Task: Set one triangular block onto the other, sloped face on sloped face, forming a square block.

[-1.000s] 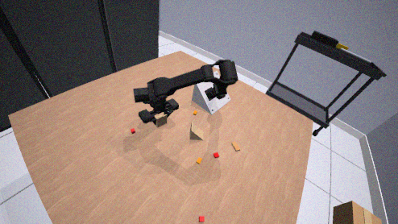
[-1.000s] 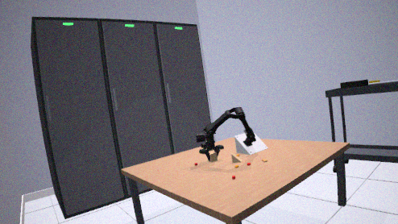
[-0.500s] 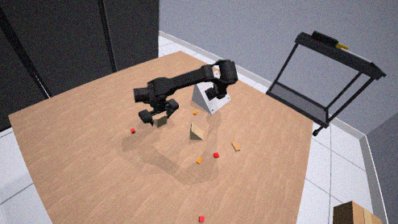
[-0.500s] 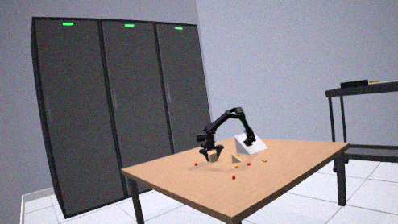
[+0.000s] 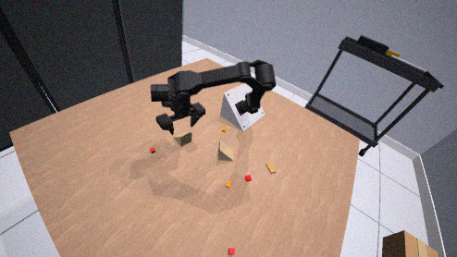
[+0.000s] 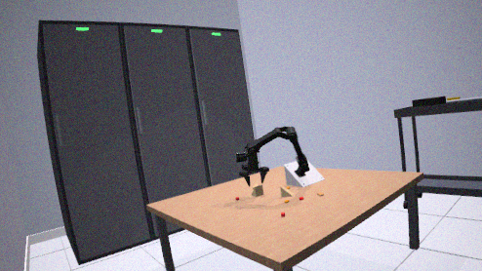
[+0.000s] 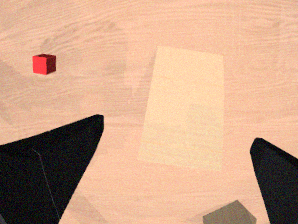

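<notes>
Fingers spread wide with nothing between them, the gripper points down over the first triangular block. In the wrist view a gap shows on either side of that block's pale face. The arm arches over to it from a sloped pale mount, well apart from the block.

The second triangular block stands apart from the first, to its right in the top view, so the two are unjoined. I can't tell from the outside views how near the fingertips are to the first block's top. A dull brown shape is cut off at the wrist view's lower edge; I can't say what it is.

A wood-grained table carries the first block, with a red cube just to its left in the top view. Past the table, dark cabinets stand behind the first block in the exterior view, over pale floor tiles.
</notes>
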Motion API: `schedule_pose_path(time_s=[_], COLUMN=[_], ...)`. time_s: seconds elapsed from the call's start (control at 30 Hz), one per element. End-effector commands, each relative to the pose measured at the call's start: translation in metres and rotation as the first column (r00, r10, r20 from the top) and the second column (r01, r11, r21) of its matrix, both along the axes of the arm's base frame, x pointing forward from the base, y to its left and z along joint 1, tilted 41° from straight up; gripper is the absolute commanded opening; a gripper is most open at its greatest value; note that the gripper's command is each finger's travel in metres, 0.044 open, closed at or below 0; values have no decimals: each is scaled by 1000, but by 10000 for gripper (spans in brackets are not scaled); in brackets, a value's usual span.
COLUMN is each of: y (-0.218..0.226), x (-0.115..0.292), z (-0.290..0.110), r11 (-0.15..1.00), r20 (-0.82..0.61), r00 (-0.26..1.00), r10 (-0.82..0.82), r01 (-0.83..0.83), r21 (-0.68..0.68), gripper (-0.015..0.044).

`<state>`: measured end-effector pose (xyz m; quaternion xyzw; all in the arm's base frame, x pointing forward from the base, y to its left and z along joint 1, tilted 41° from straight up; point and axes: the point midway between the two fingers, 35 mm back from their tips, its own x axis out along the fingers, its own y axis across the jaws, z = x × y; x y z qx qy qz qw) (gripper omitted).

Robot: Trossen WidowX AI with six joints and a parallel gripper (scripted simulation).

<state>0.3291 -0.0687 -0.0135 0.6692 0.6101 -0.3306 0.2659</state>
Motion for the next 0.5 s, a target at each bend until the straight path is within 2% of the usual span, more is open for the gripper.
schedule_pose_path(time_s=[0.0,0.13,0.23,0.37,0.47], y=[0,6,25,49,58], x=[0,0,1,5,6], z=[0,3,19,50,65], r11=[1000,999,965,839,777], r20=[0,-26,-104,-119,-92], r00=[1000,999,993,992,995], r10=[0,19,56,43,29], r01=[0,-20,-81,-101,-80], r21=[0,-45,-250,-534,-625], gripper=[440,440,440,440,440])
